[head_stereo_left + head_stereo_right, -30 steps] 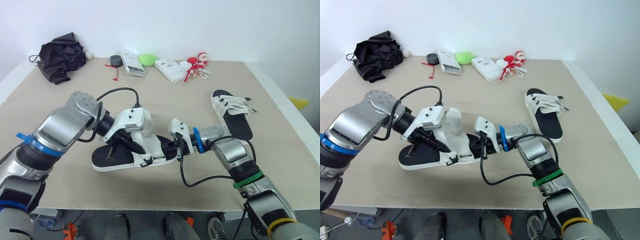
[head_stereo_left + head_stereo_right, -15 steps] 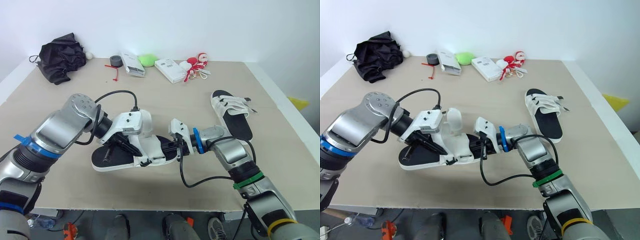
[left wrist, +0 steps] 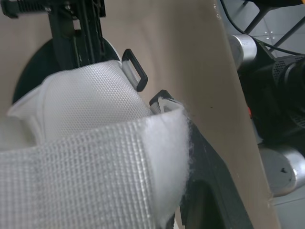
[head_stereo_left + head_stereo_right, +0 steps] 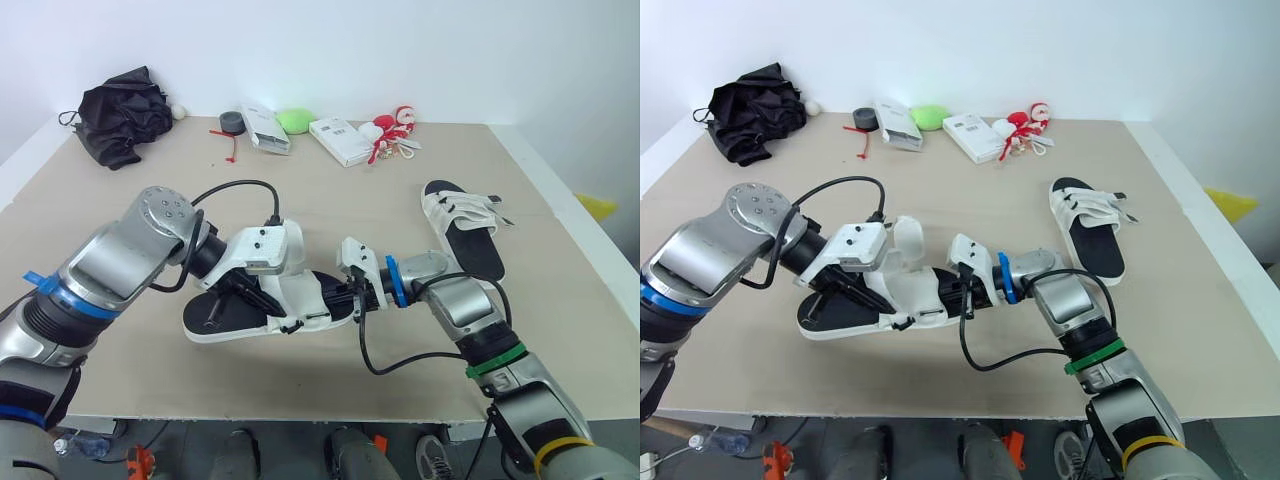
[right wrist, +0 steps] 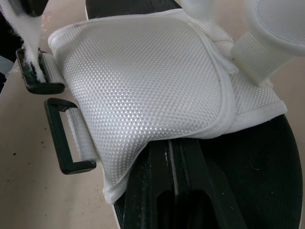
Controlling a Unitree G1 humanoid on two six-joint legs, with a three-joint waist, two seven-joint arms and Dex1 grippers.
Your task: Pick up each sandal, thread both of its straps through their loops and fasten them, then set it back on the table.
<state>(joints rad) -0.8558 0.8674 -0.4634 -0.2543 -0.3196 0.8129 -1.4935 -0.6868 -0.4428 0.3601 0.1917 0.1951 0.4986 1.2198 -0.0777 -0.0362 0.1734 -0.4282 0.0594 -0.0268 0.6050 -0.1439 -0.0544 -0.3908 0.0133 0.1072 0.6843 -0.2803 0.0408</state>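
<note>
The sandal (image 4: 215, 318) I am working on lies flat at 6 o'clock on the desk (image 4: 330, 205), heel toward 9 o'clock and toe toward 3 o'clock. My left jaws come in from 9 o'clock above the white upper (image 5: 143, 81) and are clenched on a strap (image 3: 86, 176), holding it stretched over the outer side of the shoe. The strap's fuzzy end touches one black loop (image 5: 40, 78); I cannot tell whether it has passed through. The second loop (image 5: 64, 138) lies just beside it, bare, sticking out from the upper's edge. My right jaws reach in from 3 o'clock at the toe. They are closed together, lying on the black footbed (image 5: 248, 167) with their tips tucked under the edge of the upper. The other sandal (image 4: 465, 235) sits well apart at 3 o'clock, sole down, straps loose. A black cloth (image 4: 120, 115) is bunched at 10 o'clock.
</note>
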